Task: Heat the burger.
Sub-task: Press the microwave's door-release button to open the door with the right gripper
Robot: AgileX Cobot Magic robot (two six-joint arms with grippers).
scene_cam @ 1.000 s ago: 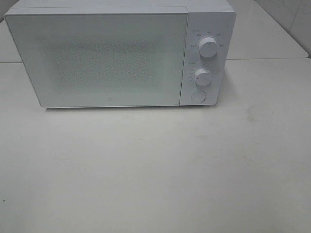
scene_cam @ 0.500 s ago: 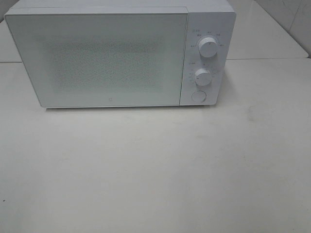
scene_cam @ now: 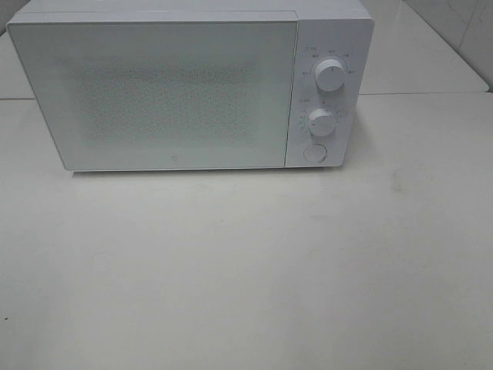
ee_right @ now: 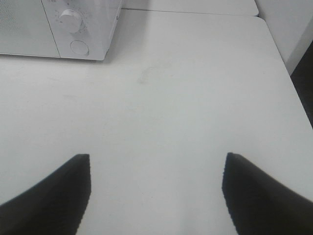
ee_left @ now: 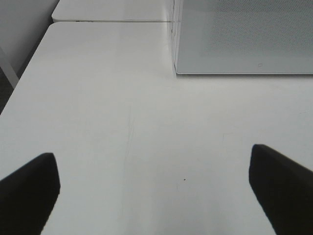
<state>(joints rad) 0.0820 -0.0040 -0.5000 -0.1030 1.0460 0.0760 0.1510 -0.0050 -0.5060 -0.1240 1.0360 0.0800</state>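
- A matte white tabletop [scene_cam: 246, 277] carries a boxy white microwave oven [scene_cam: 177, 92], its door closed.
- The speckled door glass hides the inside.
- The left gripper [ee_left: 152, 169] and right gripper [ee_right: 156, 164] have black jaws spread wide, their fingers cropped.

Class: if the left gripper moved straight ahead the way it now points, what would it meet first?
Likely the white table: the left gripper aims down at it. The microwave stands off to the side, though depth is unclear.

White tabletop [scene_cam: 246, 277], pale tiled wall [scene_cam: 462, 27] behind
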